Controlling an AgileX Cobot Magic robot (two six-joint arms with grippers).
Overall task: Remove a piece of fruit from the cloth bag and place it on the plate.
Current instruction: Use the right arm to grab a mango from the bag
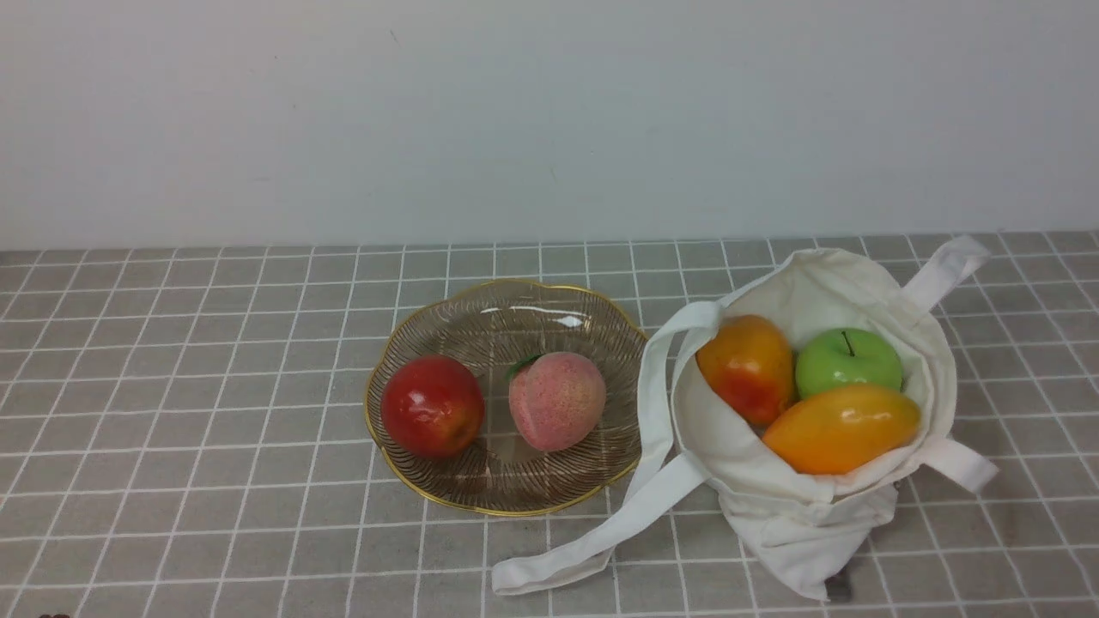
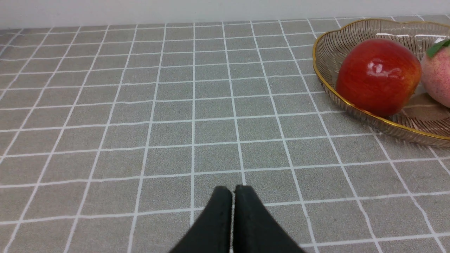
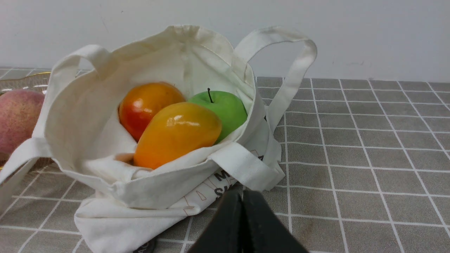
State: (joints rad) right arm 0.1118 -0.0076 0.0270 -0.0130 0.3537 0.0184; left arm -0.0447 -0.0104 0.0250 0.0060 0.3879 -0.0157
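The cloth bag (image 1: 816, 506) lies open at the right of the table, showing also in the right wrist view (image 3: 151, 189). The elongated orange-yellow mango (image 1: 841, 427) lies at its front (image 3: 177, 137), beside a rounder orange-red fruit (image 1: 745, 365) and a green apple (image 1: 848, 359). The glass plate (image 1: 506, 309) with a gold rim sits left of the bag and holds a red apple (image 1: 432, 405) and a pink peach (image 1: 556, 400). My left gripper (image 2: 233, 189) is shut and empty over bare table, left of the plate (image 2: 327, 56). My right gripper (image 3: 242, 194) is shut and empty just in front of the bag. Neither gripper shows in the front view.
A long white strap (image 1: 601, 532) trails from the bag across the table in front of the plate. Another strap (image 3: 291, 70) stands up behind the bag. A white wall runs along the back of the grey tiled table (image 1: 172, 429).
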